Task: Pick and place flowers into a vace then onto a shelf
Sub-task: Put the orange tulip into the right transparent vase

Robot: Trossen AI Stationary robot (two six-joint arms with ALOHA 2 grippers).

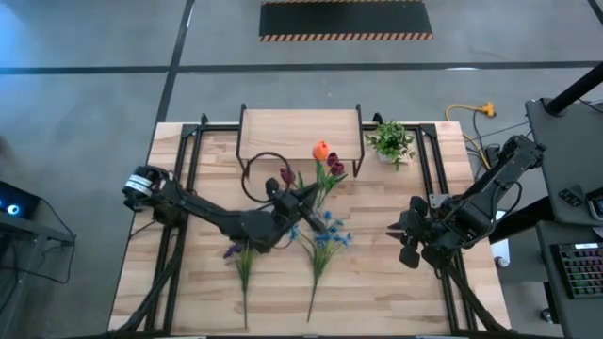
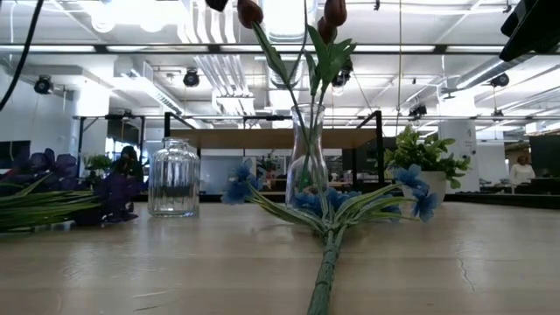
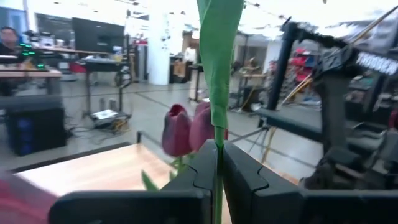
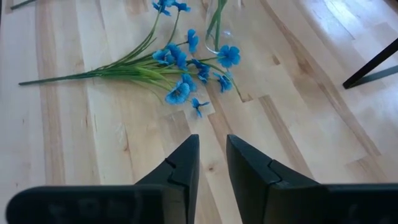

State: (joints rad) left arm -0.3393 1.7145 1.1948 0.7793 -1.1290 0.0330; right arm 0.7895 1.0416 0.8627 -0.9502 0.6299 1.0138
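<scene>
An orange tulip rides on a green stem clamped tight between the fingers of the left pincer (image 1: 303, 195), which hangs above the middle of the surface (image 1: 396, 282) over a clear glass vase (image 2: 308, 157). In the low view the stem runs down into the vase's neck, with leaves and dark red buds standing above the rim. Just beside it stands a ribbed glass jar (image 2: 173, 177), empty as far as can be seen. Blue blooms (image 4: 180, 68) lie flat in front of the vase, a purple cluster (image 1: 234, 250) to their left, and the shelf (image 1: 300, 130) stands at the far edge beside a potted plant (image 1: 392, 141).

Right pincer (image 1: 411, 241) waits low at the right side, fingers narrowly apart, holding nothing.

Judged by looks, the flowers are light, with springy wire-like stems and soft heads; the bare lower stem is the best hold. The vase looks smooth, breakable and tippy.

No writing or brand can be read.
</scene>
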